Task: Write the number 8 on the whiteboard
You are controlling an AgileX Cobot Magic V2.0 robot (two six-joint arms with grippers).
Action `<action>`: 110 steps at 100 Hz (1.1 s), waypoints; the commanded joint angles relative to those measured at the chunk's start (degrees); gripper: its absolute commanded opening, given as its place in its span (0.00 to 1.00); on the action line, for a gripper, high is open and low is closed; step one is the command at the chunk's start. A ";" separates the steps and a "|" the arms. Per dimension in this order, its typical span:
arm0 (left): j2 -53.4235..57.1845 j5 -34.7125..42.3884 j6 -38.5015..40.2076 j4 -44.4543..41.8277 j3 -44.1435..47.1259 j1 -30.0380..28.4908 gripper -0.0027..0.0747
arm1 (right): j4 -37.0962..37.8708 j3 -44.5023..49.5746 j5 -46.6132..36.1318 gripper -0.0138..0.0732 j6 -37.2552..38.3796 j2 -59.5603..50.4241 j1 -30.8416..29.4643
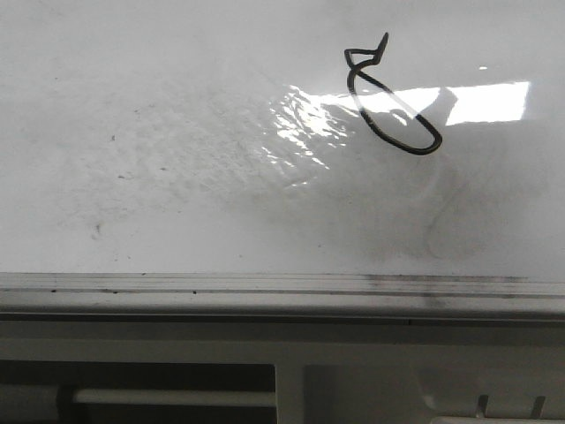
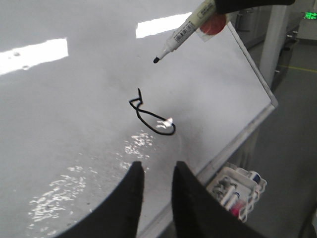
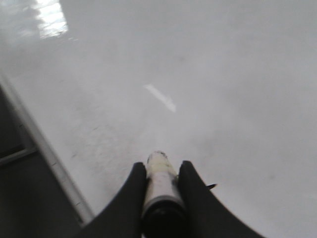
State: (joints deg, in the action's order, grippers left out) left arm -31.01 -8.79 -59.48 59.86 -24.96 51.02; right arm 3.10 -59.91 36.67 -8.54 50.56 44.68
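The whiteboard (image 1: 159, 159) fills the front view, glossy white with grey smudges and a silver edge rail (image 1: 265, 287). The number 8 (image 1: 388, 102) is a thin black slanted figure with a small upper loop, a long lower loop and a short tail; it also shows in the left wrist view (image 2: 151, 115). My right gripper (image 3: 162, 171) is shut on a white marker pen (image 3: 159, 183). In the left wrist view the marker pen (image 2: 185, 29) hangs above the board, its black tip off the surface above the figure. My left gripper (image 2: 157, 171) is open and empty over the board's edge.
A bright glare patch (image 1: 485, 102) lies right of the figure. A white holder with several markers (image 2: 237, 191) sits below the board's rail in the left wrist view. The board's corner (image 2: 272, 104) and grey floor lie beyond.
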 commanded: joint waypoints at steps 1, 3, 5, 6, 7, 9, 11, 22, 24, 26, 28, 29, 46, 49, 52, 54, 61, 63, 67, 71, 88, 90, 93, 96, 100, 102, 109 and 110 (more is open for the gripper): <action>-3.44 -2.97 -0.89 0.29 -3.64 0.09 0.52 | -0.12 -1.90 1.07 0.11 -0.74 0.67 5.51; -4.39 -4.00 -1.52 0.19 -4.22 0.09 0.55 | -0.12 -1.90 1.94 0.11 -0.99 1.13 6.99; -5.37 -4.62 -2.02 0.19 -4.82 0.09 0.57 | -0.12 -1.90 2.72 0.11 -1.00 1.43 7.96; -6.06 -5.28 -2.63 0.19 -5.19 0.20 0.58 | -0.12 -1.90 3.00 0.11 -1.10 1.76 8.91; -6.40 -5.64 -2.92 0.19 -5.41 0.20 0.58 | -0.02 -1.90 3.23 0.11 -1.11 1.95 9.37; -7.50 -6.71 -3.69 0.19 -6.05 0.20 0.59 | -0.02 -1.90 3.94 0.11 -1.27 2.56 10.71; -8.65 -7.82 -4.37 0.19 -6.74 0.20 0.58 | -0.02 -1.90 4.60 0.11 -1.69 3.21 11.98; -14.34 -13.36 -7.20 0.31 -9.82 0.20 0.58 | -0.02 -1.90 6.15 0.11 -4.07 6.54 17.69; -15.44 -14.49 -7.64 0.31 -10.38 0.20 0.58 | -0.02 -1.90 6.15 0.11 -4.05 7.09 18.51; -16.46 -15.27 -7.98 0.31 -10.96 0.20 0.58 | -0.02 -1.90 6.01 0.11 -4.05 7.43 18.99; -17.38 -16.57 -8.60 0.44 -11.54 0.20 0.58 | -0.02 -1.90 5.86 0.11 -4.05 7.88 19.63; -17.69 -17.46 -8.92 0.44 -11.73 0.20 0.58 | -0.02 -1.90 5.69 0.11 -4.05 8.19 20.01; -24.41 -24.58 -11.58 1.64 -15.10 0.20 0.58 | -0.02 -1.90 4.38 0.11 -4.05 9.73 21.95; -25.10 -25.07 -11.58 2.31 -15.21 0.20 0.58 | -0.02 -1.90 4.28 0.11 -4.05 9.73 21.95; -25.81 -25.37 -11.58 2.48 -15.21 0.20 0.58 | -0.02 -1.90 4.15 0.11 -4.05 9.73 21.95; -26.22 -25.53 -11.58 2.62 -15.21 0.20 0.58 | -0.02 -1.90 4.15 0.11 -4.05 9.73 21.95; -27.11 -25.84 -11.58 2.91 -15.21 0.20 0.54 | -0.14 -1.90 4.15 0.11 -4.05 9.62 21.95; -27.35 -25.84 -11.58 3.15 -15.22 0.20 0.52 | -0.15 -1.90 4.15 0.11 -4.05 9.62 21.95; -27.67 -25.84 -11.58 3.35 -15.22 0.20 0.46 | -0.44 -1.90 4.15 0.11 -4.05 9.62 21.95; -27.99 -25.84 -11.58 3.64 -15.46 0.20 0.37 | -0.93 -1.90 4.15 0.11 -4.05 9.62 21.95; -27.96 -24.83 -12.12 6.30 -15.56 0.20 0.01 | -2.12 -1.90 4.15 0.11 -4.05 9.62 21.95; -27.96 -24.83 -12.56 6.64 -15.56 0.20 0.01 | -2.12 -1.90 4.25 0.11 -4.05 9.62 21.95; -27.96 -24.83 -13.33 6.91 -15.56 0.20 0.01 | -2.24 -1.90 4.37 0.11 -4.05 9.62 21.95; -27.96 -24.83 -13.47 6.91 -15.56 0.20 0.01 | -2.35 -1.90 4.49 0.11 -4.05 9.76 21.95; -27.96 -24.83 -13.59 6.91 -15.56 0.20 0.01 | -2.33 -1.90 4.49 0.11 -4.05 9.76 21.95; -27.96 -24.83 -13.59 6.91 -15.56 0.20 0.01 | -2.33 -1.90 4.49 0.11 -4.05 9.76 21.95; -27.96 -24.83 -13.59 6.91 -15.56 0.20 0.01 | -2.33 -1.90 4.61 0.11 -4.05 9.76 21.95; -27.96 -24.94 -13.59 6.91 -15.56 0.20 0.01 | -2.33 -1.90 4.61 0.11 -4.05 9.76 21.95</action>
State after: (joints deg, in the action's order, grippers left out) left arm -59.53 -34.95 -75.01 61.22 -38.29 51.02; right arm 0.00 -59.91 44.96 -11.92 61.04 66.60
